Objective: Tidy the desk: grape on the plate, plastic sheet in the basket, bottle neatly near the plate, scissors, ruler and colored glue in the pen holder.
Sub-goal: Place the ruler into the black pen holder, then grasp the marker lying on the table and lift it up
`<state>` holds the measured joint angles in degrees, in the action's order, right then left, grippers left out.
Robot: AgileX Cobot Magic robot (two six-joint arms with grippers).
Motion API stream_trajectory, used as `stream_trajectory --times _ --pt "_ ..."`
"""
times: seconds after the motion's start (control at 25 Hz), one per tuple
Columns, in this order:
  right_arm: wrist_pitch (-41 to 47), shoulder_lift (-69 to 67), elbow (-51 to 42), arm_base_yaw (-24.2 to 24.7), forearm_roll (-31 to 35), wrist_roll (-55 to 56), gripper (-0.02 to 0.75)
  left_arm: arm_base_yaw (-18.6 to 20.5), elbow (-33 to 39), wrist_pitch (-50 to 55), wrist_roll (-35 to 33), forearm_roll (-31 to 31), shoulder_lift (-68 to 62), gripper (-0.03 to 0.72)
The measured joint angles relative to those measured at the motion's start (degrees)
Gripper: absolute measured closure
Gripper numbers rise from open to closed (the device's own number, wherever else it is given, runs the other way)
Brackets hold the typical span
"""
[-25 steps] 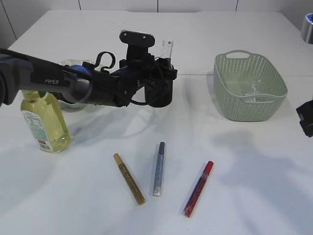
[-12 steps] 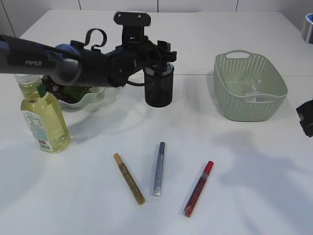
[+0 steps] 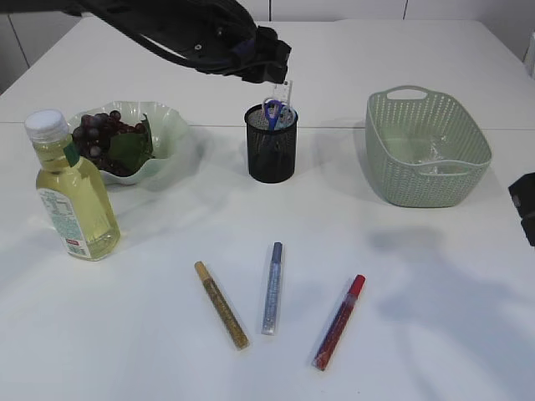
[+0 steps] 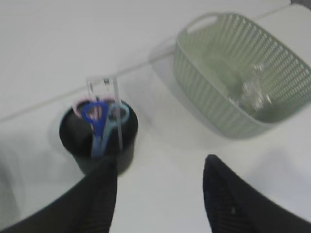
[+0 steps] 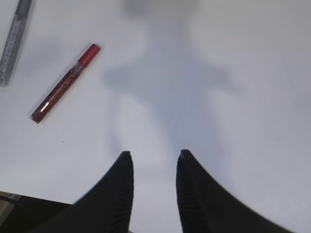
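Left arm: glossy black, rounded casing, black cables looped along it. Left gripper has two matte black, smooth tapered fingers. Right gripper the same: black, curved, rounded tips.

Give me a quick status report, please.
Left gripper open, empty, above pen holder. Right gripper open, empty. Three glue pens on table.

Three glue pens, one bottle

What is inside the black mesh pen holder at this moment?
The black mesh pen holder contains blue-handled scissors and a clear plastic ruler, both sticking out above the rim. Their lower parts are hidden inside.
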<state>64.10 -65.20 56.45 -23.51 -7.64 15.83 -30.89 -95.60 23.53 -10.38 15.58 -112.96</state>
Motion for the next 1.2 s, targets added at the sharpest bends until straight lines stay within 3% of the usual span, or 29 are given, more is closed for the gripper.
stream_trajectory --times 0.24,0.44,0.56,0.84,1.2 --pt "4.4 0.0 0.0 0.0 1.4 0.5 0.483 -0.8 0.0 20.6 11.6 -6.5 4.3 0.283" --pt "6.2 0.0 0.0 0.0 3.4 0.5 0.485 -4.7 0.0 35.2 22.8 -15.2 4.7 0.283" --pt "6.3 0.0 0.0 0.0 5.4 0.5 0.485 -7.6 0.0 41.6 26.3 -16.1 3.7 0.284" --pt "6.7 0.0 0.0 0.0 6.3 0.5 0.485 -9.1 0.0 40.1 32.2 -8.6 -3.3 0.286" --pt "6.7 0.0 0.0 0.0 6.8 -0.1 0.484 -10.6 -0.9 36.6 38.1 -7.7 -12.6 0.286"
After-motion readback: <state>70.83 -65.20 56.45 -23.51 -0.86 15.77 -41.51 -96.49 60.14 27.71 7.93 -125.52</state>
